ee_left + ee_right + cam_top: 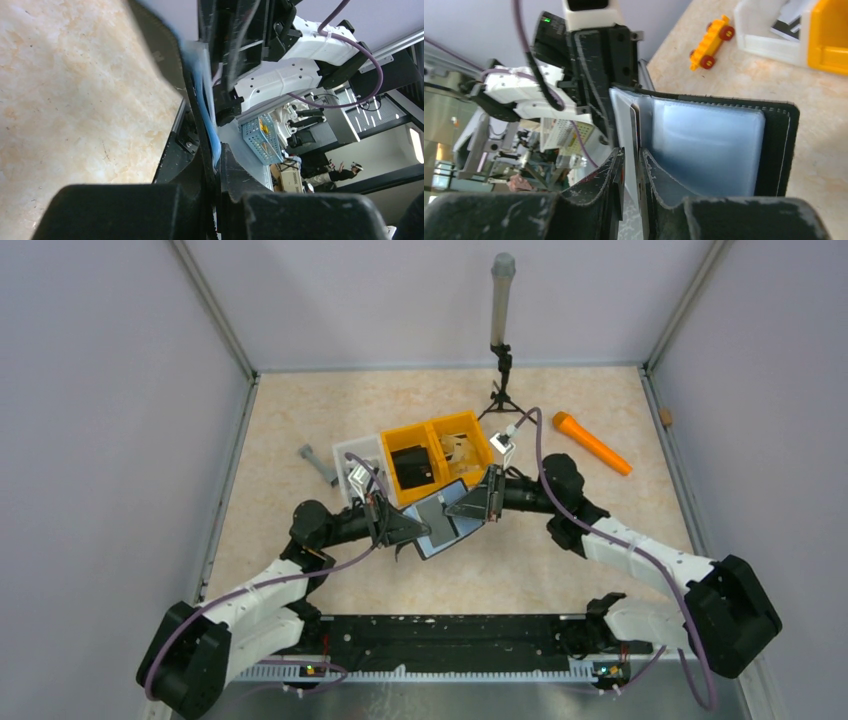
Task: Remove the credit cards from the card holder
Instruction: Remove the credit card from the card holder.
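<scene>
Both grippers meet at the open card holder (pixel 441 527), lifted over the middle of the table (pixel 300 420).

The left gripper (pixel 218 156) has its jaws pressed together on one thin edge of the card holder (pixel 199 102), black outside and pale blue inside. The right gripper (pixel 631 156) comes from the other side; its jaws stand only a little apart, with the edges of the credit cards (pixel 633 120) between them, where these stick out of the pale blue pockets. The other half of the card holder (pixel 776 150) is spread flat. Just behind it stand the orange bins (pixel 440 430).
</scene>
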`<state>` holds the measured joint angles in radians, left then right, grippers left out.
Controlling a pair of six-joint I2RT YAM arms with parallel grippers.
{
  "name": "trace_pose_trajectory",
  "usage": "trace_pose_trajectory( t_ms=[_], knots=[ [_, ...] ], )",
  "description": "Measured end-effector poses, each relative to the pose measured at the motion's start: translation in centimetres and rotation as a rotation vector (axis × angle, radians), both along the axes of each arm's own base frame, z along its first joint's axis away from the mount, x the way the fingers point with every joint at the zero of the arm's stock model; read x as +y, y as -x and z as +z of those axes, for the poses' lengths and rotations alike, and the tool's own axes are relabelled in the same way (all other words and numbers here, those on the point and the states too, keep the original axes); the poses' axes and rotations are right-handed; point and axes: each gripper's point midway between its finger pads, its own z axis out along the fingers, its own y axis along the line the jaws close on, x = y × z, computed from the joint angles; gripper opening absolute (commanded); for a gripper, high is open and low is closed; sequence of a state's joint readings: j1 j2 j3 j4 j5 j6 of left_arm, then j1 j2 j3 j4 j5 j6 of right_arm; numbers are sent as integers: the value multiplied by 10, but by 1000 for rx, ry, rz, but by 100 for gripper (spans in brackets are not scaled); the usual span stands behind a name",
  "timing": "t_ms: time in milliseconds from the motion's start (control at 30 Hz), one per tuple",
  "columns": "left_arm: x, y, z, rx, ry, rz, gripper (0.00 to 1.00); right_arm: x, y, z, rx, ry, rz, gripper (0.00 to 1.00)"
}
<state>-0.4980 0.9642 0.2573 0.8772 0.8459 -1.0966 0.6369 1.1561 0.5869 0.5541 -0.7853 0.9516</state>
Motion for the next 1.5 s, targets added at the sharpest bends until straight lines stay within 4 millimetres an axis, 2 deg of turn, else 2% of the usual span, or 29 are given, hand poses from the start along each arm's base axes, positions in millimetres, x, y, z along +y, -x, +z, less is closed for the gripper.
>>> trace_pose_trajectory(
  t_ms=[33,67,133,433,800,1000,1333,1500],
  knots=[
    [0,1,1,-3,1,-3,0,0,-1,-5,-1,22,-8,14],
    [0,3,2,-7,3,-9,0,1,-2,-9,0,39,-13,6],
    [-1,7,3,-13,5,-26,0,2,-1,-17,-5,78,-15,0],
    [-1,9,0,3,-7,-36,0,1,0,-22,-2,106,-18,0],
    [1,16,13,-55,24,-46,0,-12,6,0,11,-1,30,0],
    [2,20,15,-67,26,-65,0,-14,11,0,16,2,58,0],
    [5,26,24,-112,46,-65,0,-20,6,-3,25,10,51,0],
    [5,26,25,-120,50,-68,0,-21,8,4,28,-13,67,0]
  ],
)
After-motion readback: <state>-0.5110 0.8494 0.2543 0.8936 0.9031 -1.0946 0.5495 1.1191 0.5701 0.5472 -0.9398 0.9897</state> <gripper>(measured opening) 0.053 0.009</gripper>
